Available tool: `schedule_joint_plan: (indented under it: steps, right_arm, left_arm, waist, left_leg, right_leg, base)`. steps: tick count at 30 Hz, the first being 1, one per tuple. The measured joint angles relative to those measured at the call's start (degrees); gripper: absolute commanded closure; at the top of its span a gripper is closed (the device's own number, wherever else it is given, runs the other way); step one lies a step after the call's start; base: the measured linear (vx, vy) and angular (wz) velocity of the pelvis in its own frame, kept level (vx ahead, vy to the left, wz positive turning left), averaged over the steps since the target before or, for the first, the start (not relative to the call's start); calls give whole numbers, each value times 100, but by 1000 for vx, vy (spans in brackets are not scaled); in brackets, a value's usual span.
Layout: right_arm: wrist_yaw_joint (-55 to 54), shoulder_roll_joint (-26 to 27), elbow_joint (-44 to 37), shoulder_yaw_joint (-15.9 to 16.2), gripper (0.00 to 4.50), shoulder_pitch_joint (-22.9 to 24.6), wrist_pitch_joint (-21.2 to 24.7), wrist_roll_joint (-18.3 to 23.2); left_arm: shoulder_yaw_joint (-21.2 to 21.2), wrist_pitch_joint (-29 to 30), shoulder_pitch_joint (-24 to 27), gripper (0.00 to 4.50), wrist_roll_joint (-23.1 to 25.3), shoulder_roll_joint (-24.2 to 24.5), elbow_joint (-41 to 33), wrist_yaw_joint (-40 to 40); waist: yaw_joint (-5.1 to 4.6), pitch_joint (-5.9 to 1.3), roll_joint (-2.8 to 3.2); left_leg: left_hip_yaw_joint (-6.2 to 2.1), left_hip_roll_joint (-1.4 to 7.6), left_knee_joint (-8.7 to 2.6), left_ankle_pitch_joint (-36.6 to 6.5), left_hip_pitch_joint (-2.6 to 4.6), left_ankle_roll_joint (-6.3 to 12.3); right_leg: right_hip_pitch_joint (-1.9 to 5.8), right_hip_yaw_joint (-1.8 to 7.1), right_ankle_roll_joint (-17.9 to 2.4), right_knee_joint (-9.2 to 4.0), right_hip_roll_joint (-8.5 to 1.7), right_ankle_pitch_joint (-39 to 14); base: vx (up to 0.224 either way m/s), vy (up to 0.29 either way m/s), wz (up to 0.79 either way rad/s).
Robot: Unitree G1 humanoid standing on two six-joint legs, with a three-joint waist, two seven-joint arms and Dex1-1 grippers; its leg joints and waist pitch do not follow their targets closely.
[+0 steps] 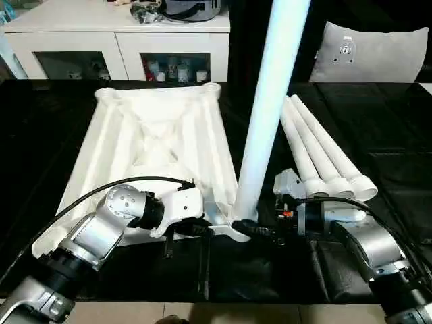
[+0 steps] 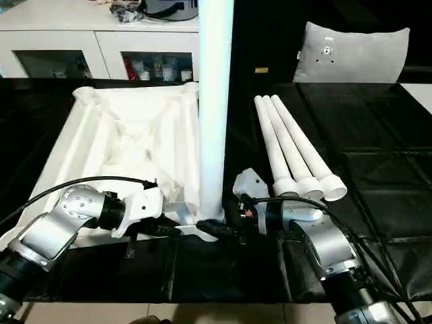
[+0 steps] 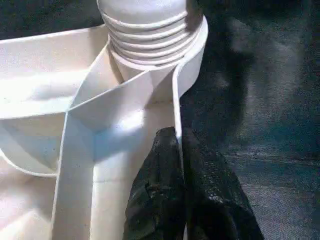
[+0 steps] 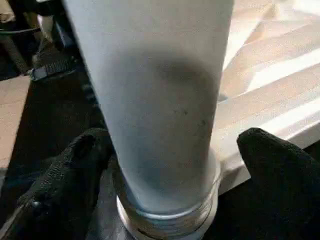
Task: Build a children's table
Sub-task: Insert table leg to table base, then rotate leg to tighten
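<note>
Tabletop (image 1: 155,145) upside down on black mat (image 1: 378,175), ribbed underside up, far edge toward white cabinet (image 1: 115,40). One leg (image 1: 266,115) upright in near right corner socket (image 3: 192,47), threaded end partly seated, several thread rings exposed above socket rim in left wrist view. Three spare legs (image 1: 320,152) side by side on mat to the right of tabletop, touching one another, wide ends nearest robot.

Left gripper (image 1: 202,228) at near edge of tabletop, just beside socket; fingers (image 3: 200,200) clenched on thin outer wall of tabletop, one either side of it.

Right gripper (image 1: 260,229) at base of upright leg; fingers (image 4: 70,175) spread wide either side of leg. Right-hand pad in right wrist view not touching leg; whether left-hand pad touches leg: cannot tell.

Grey cushion-like panel (image 1: 368,54) propped at far right, well apart from the work.
</note>
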Motion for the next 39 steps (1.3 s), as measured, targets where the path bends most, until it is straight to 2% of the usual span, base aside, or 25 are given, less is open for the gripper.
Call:
schedule_joint_plan:
  steps: [2,6,8,12,15,22,27,30,34,36,39]
  right_arm:
    - [96,-18,45,22,67,-69,39,-2]
    - [249,-43,127,91,86,-135,128,-1]
    - [291,-57,166,118,119,-133,185,0]
    - [344,-64,166,123,131,-134,275,5]
    - [347,-61,162,118,164,-134,305,12]
    - [76,153,-50,-61,173,96,547,95]
    - [-957,721,-103,-330,174,379,531,8]
    - [-1780,1149,-96,-539,174,430,590,-117]
    - [-3235,1962,133,-973,174,303,635,-331]
    - [-3600,2081,297,-1016,174,151,589,-417]
    - [-3763,2139,427,-1028,174,90,416,-477]
  left_arm:
    - [-28,-46,-39,450,11,-4,39,-36]
    - [-76,-148,-129,450,47,-46,157,-91]
    - [-77,-172,-144,450,49,-49,185,-97]
    - [-73,-209,-153,450,51,-66,231,-109]
    - [-73,-230,-153,450,50,-65,240,-112]
    - [17,-45,-117,450,4,-99,219,-98]
    - [297,731,54,450,7,-401,22,483]
    - [429,1417,123,450,23,-686,-199,1010]
    - [743,2515,250,450,192,-1618,-471,2144]
    - [763,2689,280,450,269,-1923,-524,2534]
    - [754,2749,329,450,294,-2079,-597,2791]
  waist:
    - [-4,0,0]
    - [3,0,0]
    - [1,0,0]
    - [2,0,0]
    - [3,0,0]
    - [-6,-3,-5]
    - [-83,-7,-5]
    - [-213,-7,-5]
    - [-327,-7,-6]
    - [-351,-8,-7]
    - [-329,-8,-7]
  left_leg:
    - [0,0,3,0,-1,1]
    - [0,0,4,0,-1,1]
    - [0,0,5,1,-2,1]
    - [0,0,8,1,-2,2]
    - [0,0,9,1,-2,2]
    - [0,4,9,1,1,1]
    - [3,4,10,2,28,-2]
    - [10,5,11,3,34,-4]
    - [11,6,12,3,30,-4]
    - [11,7,12,3,28,-4]
    - [9,13,7,3,18,-4]
  right_leg:
    - [-1,1,0,2,0,0]
    - [-1,0,0,2,0,0]
    - [-1,0,0,4,-1,0]
    - [-1,0,0,7,-1,0]
    - [-1,0,0,7,-1,0]
    - [-2,-1,0,10,0,0]
    - [4,8,-21,21,0,14]
    - [-3,16,-31,19,-1,20]
    - [-15,16,-42,15,-1,36]
    - [-16,14,-41,11,-1,36]
    - [-23,5,-30,7,3,30]
  base:
    - [0,0,0]
    - [0,0,0]
    - [0,0,0]
    - [0,0,0]
    - [0,0,0]
    - [0,0,0]
    - [0,0,0]
    - [0,0,0]
    - [0,0,0]
    - [0,0,0]
    - [0,0,0]
